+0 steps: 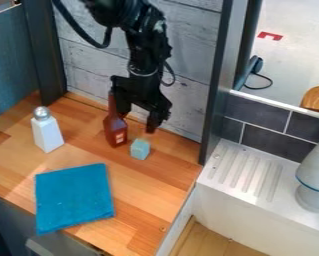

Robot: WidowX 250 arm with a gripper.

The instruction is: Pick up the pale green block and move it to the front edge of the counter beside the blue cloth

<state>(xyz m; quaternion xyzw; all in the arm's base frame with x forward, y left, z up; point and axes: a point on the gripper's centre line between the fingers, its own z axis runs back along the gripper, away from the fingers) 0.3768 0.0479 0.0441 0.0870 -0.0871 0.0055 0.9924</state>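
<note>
The pale blue-green block (140,149) rests on your wooden counter (148,200), near the wall side, just beside the bottle and looking to be roughly below the gripper. For the larger surroundings, you have that counter stretching across the left and middle, with the white ribbed drainer (245,172) beyond its right edge. Your black arm (145,55) comes in from the top and hangs in front of the grey plank wall (192,65). Flat at the front left of the counter lies the blue cloth (75,197), well apart from the block.

Next in size, the gripper (136,123) has its jaws spread well apart, and you have nothing clamped between them. One side of it overlaps the neck and shoulder of the red-brown bottle (115,132) from this angle; you can't tell whether they touch. That bottle stands upright, and so does the white shaker with the silver top (48,132), farther left.

As for progress, you have no grasp made and nothing lifted: I'd judge this as the approach, with all the handling left. How much more work remains, you can't tell from here.
</note>
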